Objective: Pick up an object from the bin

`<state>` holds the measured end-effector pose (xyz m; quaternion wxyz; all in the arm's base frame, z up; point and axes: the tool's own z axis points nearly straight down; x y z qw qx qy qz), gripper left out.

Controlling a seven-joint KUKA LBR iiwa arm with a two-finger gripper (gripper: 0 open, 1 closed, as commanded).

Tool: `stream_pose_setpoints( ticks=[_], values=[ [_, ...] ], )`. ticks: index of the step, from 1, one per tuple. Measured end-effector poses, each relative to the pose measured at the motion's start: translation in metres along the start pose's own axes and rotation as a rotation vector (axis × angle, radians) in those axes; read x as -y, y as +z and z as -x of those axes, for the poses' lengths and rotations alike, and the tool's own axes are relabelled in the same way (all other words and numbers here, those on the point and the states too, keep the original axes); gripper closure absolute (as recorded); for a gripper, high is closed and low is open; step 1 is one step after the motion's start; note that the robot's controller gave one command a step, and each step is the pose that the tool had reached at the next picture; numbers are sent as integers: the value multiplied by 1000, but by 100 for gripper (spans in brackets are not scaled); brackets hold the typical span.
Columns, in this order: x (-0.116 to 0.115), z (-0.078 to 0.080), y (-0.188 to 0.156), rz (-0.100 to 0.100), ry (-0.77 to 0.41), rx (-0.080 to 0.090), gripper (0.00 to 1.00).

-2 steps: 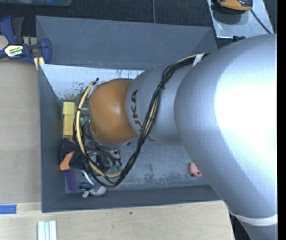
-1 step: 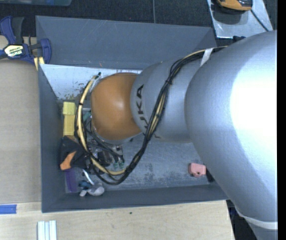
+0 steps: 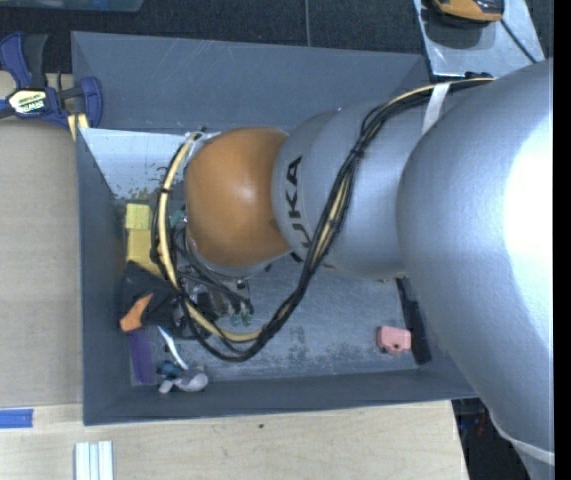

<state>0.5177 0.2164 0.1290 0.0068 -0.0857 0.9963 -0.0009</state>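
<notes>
The gripper (image 3: 208, 303) hangs low at the left end of the grey metal bin (image 3: 265, 88), beside a heap: yellow rectangular block (image 3: 137, 233), orange wedge (image 3: 135, 311), purple stick (image 3: 142, 353). Whether it is spread or closed cannot be told. A small pink block (image 3: 393, 340) lies well apart.

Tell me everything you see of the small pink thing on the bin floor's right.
The pink thing is a small blocky piece, pale salmon, perhaps plastic. It lies flat on the floor of the grey bin near the front wall, far from the heap at left. A black stick lies close beside it; contact unclear.
</notes>
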Motion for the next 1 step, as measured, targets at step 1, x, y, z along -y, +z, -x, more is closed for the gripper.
stream_pose_setpoints(
  ticks=[1],
  values=[
    [0, 1, -10, 1, 0, 5, 100]
  ],
)
